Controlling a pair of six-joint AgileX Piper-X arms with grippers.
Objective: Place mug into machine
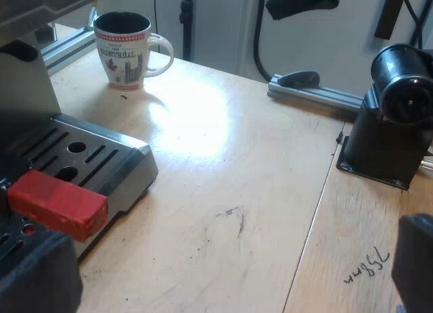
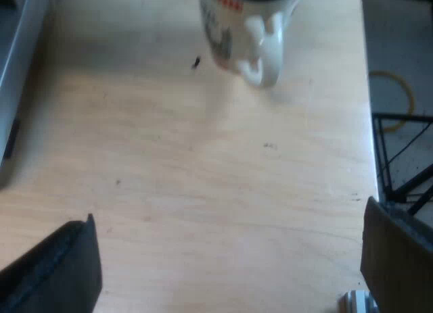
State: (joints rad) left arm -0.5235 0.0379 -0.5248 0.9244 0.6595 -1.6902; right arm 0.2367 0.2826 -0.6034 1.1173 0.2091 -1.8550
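Right gripper (image 2: 229,215) gapes wide, seemingly empty, mug (image 2: 226,39) standing apart ahead.

Robotics lab or workshop, not kitchen, as I read it. My work surface: bare plywood bench (image 1: 223,191), scuffed, pen scribble (image 1: 367,268) written straight on wood. Aluminium extrusion rail (image 1: 318,93) along bench edge. Black motor housing (image 1: 389,124) on flat base plate stands on bench. Behind it: plain white wall (image 1: 223,22), black stand pole (image 1: 186,22). Past bench edge I see grey floor (image 2: 399,36), yellow cable loop (image 2: 406,95), black metal frame (image 2: 406,116). Only homely items: espresso machine (image 1: 101,157), mug (image 1: 123,53).
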